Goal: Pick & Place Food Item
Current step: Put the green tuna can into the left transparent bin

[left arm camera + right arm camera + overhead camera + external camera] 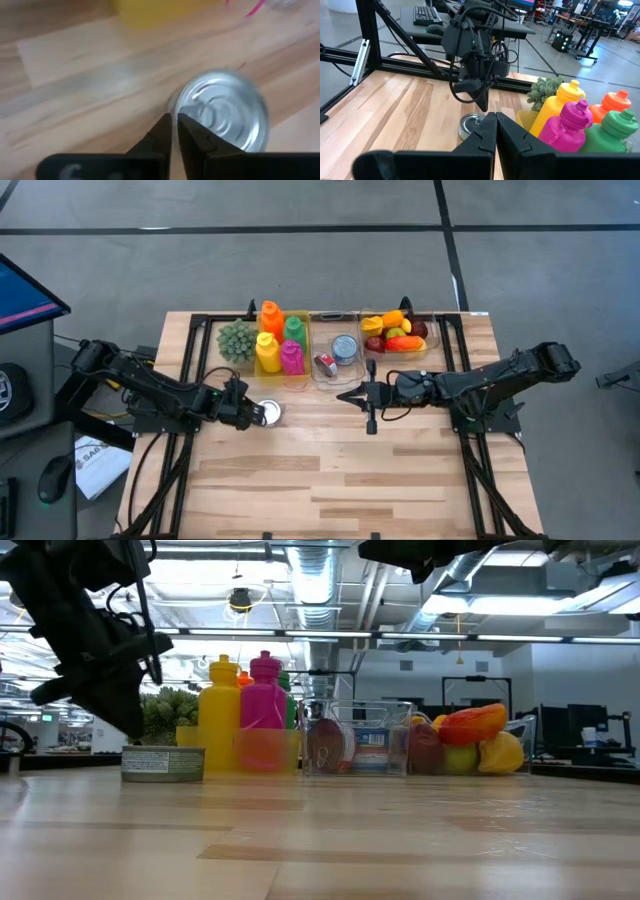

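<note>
Wooden counter [330, 470] carries a can [268, 412] just beside the left gripper [246, 412] — jaws closed, empty — so a careless nudge could tip it; right gripper [352, 395] waits closed.

can [268, 412] on worktop [330, 470], before bottles bin [282, 340] | tins bin [335, 350] in the middle | fruit bin [398, 333] at right | plant [236, 340] left of bottles

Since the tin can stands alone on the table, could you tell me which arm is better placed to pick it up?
Probably the left: the left gripper hangs right beside the tin can, fingers shut, while the right gripper waits farther off, near the table's middle.
</note>
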